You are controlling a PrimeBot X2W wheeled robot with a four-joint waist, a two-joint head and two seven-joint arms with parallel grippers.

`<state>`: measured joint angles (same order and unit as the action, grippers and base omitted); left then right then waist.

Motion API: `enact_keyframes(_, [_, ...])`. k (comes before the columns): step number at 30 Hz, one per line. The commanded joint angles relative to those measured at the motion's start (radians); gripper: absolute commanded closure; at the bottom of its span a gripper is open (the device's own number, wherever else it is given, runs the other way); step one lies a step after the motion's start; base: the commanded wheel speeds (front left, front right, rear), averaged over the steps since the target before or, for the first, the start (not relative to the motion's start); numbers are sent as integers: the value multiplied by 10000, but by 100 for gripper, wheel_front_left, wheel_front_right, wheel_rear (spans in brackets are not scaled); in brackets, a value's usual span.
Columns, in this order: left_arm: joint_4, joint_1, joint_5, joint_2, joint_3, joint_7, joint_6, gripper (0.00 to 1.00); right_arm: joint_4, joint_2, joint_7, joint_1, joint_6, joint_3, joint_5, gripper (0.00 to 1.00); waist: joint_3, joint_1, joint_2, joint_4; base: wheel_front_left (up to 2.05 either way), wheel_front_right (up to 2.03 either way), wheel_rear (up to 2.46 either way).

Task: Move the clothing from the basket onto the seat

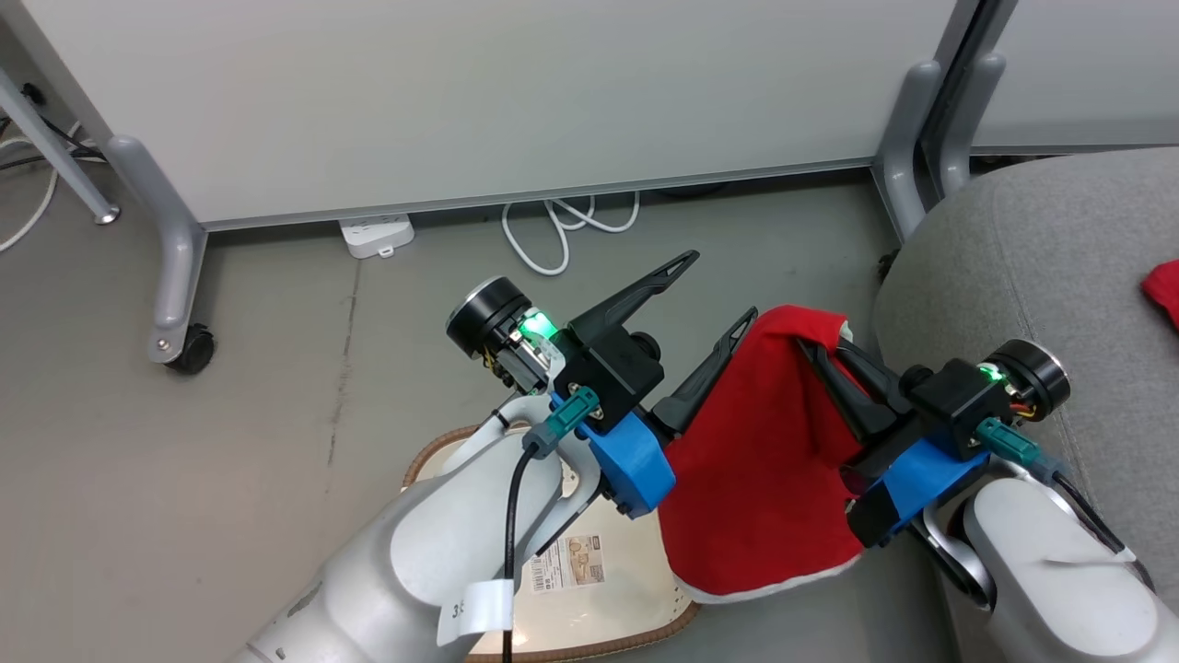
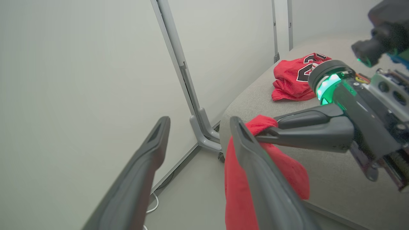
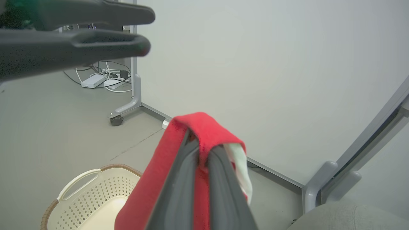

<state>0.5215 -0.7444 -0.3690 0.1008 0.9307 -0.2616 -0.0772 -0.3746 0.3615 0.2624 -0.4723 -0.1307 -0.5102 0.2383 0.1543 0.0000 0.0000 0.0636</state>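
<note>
A plain red garment [image 1: 755,460] with a white hem hangs from my right gripper [image 1: 812,348], which is shut on its top fold just left of the grey seat [image 1: 1032,267]. In the right wrist view the cloth [image 3: 204,127] drapes over my shut right gripper [image 3: 203,145]. My left gripper [image 1: 714,295] stands open beside the cloth's left edge, holding nothing; only one of its spread jaws [image 2: 199,123] is against the cloth [image 2: 238,198]. A red jersey [image 2: 294,78] with black-and-white lettering lies on the seat [image 2: 335,179]. The cream basket [image 1: 636,599] sits on the floor beneath my left forearm, label showing.
White partition panels [image 1: 479,92] on grey castered legs [image 1: 175,276] stand behind. A power strip [image 1: 376,235] and looped white cable [image 1: 562,230] lie on the floor at their foot. The basket [image 3: 96,191] shows below the hanging cloth, left of the seat's corner [image 3: 345,217].
</note>
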Motion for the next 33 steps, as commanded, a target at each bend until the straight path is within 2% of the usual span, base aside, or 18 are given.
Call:
enact_keyframes(1, [3,-133,44,71,-26,-49,27,0,80,-31,37,-187,-1,87,-67,100,110,0,0,-169,0,0,0])
enact_keyframes(16, [85,-360,159,136,210,-49,-64,0,877,-439,37,-329,-1,2128,-522,100,896,0,0,-1469,0,0,0])
enact_keyframes(33, [-5,-454,259,120,712,-26,-163,0,1745,-887,37,475,-1,4524,-889,100,1757,0,0,-3016,0,0,0])
